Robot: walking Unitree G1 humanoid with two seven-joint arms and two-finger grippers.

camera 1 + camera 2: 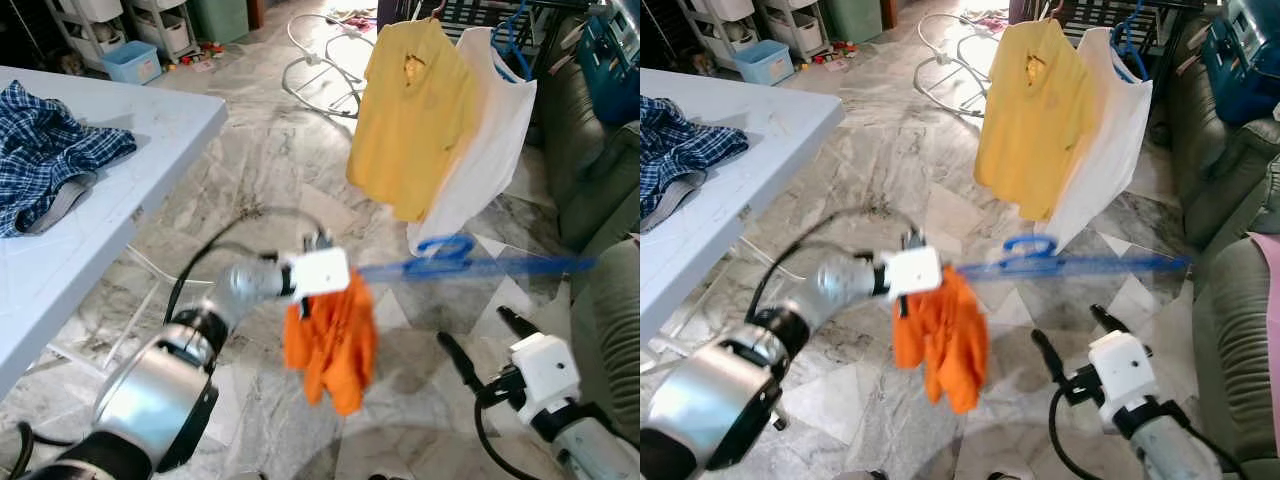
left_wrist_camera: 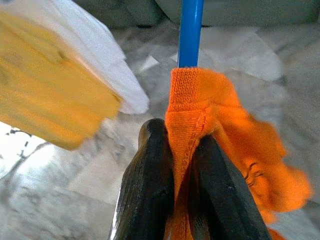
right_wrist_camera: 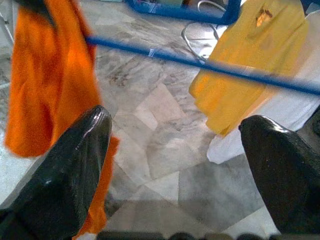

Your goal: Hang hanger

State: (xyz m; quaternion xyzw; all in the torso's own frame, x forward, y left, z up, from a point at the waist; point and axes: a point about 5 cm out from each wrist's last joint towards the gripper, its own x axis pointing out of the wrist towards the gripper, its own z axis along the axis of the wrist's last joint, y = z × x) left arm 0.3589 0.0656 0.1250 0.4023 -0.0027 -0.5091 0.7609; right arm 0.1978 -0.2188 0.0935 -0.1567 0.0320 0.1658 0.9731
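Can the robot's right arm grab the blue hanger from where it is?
Probably yes. The right gripper is open just below the blue hanger, with only bare air between them. The left gripper holds the hanger's other end through the orange shirt.

We see the blue hanger (image 1: 470, 266) smeared by motion blur, its far end fading out. Orange cloth (image 2: 210, 125) hides the hanger's near end between the left gripper's (image 2: 182, 150) fingers. The plaid garment (image 1: 45, 150) runs past the picture's edge, and the yellow shirt's (image 1: 410, 110) hanger hook is cut off above.
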